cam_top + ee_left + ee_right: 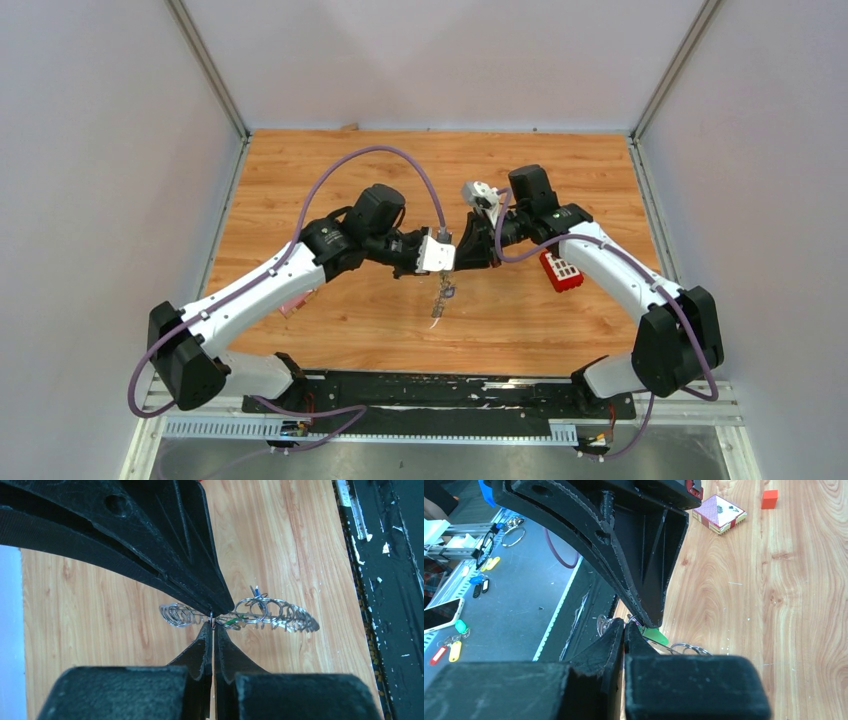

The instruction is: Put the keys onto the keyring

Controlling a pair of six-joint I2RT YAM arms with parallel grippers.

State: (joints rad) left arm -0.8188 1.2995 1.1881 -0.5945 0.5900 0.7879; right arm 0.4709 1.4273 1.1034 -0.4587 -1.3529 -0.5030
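Observation:
The keyring [441, 296], a silver ring crowded with small rings and keys, hangs above the middle of the table between both grippers. In the left wrist view the keyring [260, 615] shows edge-on, with a green key [233, 622] and a blue key [256, 590] among the loops. My left gripper [212, 625] is shut on the ring's thin wire. My right gripper [624, 625] is shut on the same stretch of wire from the opposite side, tips almost touching the left ones. The green key [656, 635] sits just beyond its tips.
A red block with white squares [561, 270] lies under the right forearm and a pink card [295, 303] by the left arm. A red card box [720, 513] and a small red cube [769, 499] rest farther off. The black base plate [440, 390] edges the table.

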